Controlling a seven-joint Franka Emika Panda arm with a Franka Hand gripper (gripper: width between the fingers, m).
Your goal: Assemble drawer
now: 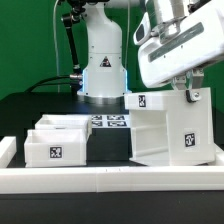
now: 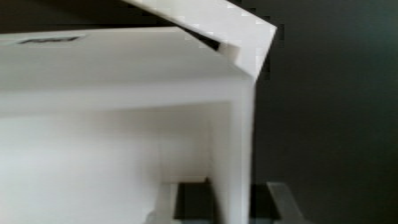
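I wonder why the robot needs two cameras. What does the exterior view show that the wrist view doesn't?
Only the exterior view shows the two low white plastic trays, the flat white marker board and the arm's white base. Only the wrist view shows, close up, dark fingers either side of a thin white wall. Both show the large white cube-like plastic housing and the end effector at it.

We see the black table (image 1: 30,108) edged along its near side by a low white rim (image 1: 110,181). On the exterior view's right stands the housing (image 1: 165,135), upright and tagged. The hand (image 1: 188,95) hangs at its top edge, pinching it. On the exterior view's left lie the near tray (image 1: 55,150) and, just behind it, the far tray (image 1: 62,124). Between the trays and the housing, farther back, lies the marker board (image 1: 110,122).
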